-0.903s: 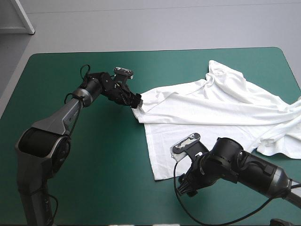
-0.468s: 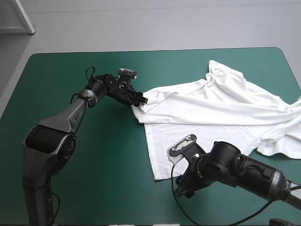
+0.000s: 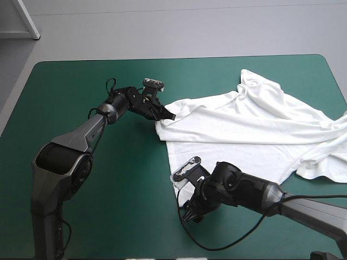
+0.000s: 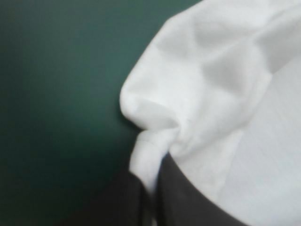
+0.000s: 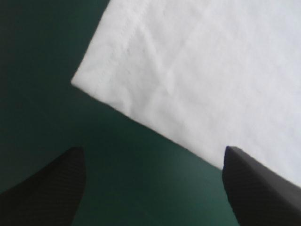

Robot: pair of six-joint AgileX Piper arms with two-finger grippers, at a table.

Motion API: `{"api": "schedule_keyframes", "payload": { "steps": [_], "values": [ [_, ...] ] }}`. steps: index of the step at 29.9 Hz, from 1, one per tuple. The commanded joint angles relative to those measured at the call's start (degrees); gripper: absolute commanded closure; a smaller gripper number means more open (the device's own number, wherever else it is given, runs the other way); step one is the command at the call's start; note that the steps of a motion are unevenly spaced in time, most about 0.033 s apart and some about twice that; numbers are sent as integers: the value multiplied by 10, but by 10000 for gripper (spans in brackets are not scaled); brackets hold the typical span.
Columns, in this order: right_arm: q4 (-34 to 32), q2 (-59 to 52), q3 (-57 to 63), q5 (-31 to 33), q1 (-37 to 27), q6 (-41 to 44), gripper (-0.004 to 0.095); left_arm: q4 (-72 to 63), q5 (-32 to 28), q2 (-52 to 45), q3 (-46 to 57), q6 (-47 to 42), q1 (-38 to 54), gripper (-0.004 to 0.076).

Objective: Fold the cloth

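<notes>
L gripper (image 3: 164, 116) is clamped on the T-shirt (image 3: 244, 130). In the L wrist view its black fingers (image 4: 193, 202) are all but together, w/ a pinched ridge of white cloth squeezed btwn them. Just ahead of the tips the cloth bulges into a rounded fold. Bare teal-green cover (image 3: 81, 135) lies to one side of this gripper and white cloth fills the other side.

R gripper (image 3: 190, 210) is low over the cover, fingers (image 5: 51, 188) wide apart and holding nothing. A stitched, hemmed corner of the shirt lies flat on the cover just ahead of it. The hem edge runs slantwise across the gap btwn the fingers and passes close by one tip. Can't tell if it touches.

In the high view the shirt is spread mostly flat, starting at the L gripper's tips and stretching away from that arm. Its near corner sits right at the R gripper, and the rest lies beyond that gripper. The part farthest from both grippers is wrinkled and bunched, and reaches the table's (image 3: 49, 73) R edge. The two grippers sit well apart, each at a different corner of the shirt.
</notes>
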Motion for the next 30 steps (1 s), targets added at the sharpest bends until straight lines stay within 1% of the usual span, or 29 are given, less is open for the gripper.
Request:
{"api": "schedule_keyframes", "payload": {
  "steps": [1, 5, 8, 10, 12, 14, 17, 18, 19, 24, 26, 30],
  "values": [
    [4, 14, -12, -55, 3, -12, 171, 6, 26, -10, -1, 2, -7, 734],
    [3, 50, -12, -86, 13, -13, 171, 6, 26, -10, -1, 2, -6, 734],
    [2, 74, -12, -90, 25, -12, 172, 6, 26, -10, -1, 2, -6, 734],
    [2, 89, -12, -89, 30, -9, 210, 6, 26, -10, -1, 2, -6, 734],
    [-2, 104, -12, -90, 33, -5, 320, 6, 26, -10, -1, 2, -6, 734],
    [-10, 112, -12, -90, 33, -2, 480, 6, 23, -10, -1, 2, -6, 734],
    [-44, 115, -12, -90, 33, 22, 838, 6, 21, -10, -1, 2, -6, 734],
    [-58, 115, -12, -90, 33, 34, 926, 6, 21, -11, -1, 2, -6, 734],
    [-74, 115, -12, -90, 33, 52, 911, 6, 19, -12, -1, 2, -6, 734],
    [-162, 93, -12, -74, 33, 134, 926, 6, 5, -33, -1, 2, -6, 734],
    [-198, 70, -13, -56, 33, 160, 926, 6, -5, -54, -3, 2, -6, 734],
    [-270, -4, -23, 10, 33, 204, 926, 4, -15, -113, -23, -5, -6, 734]
  ]
}}
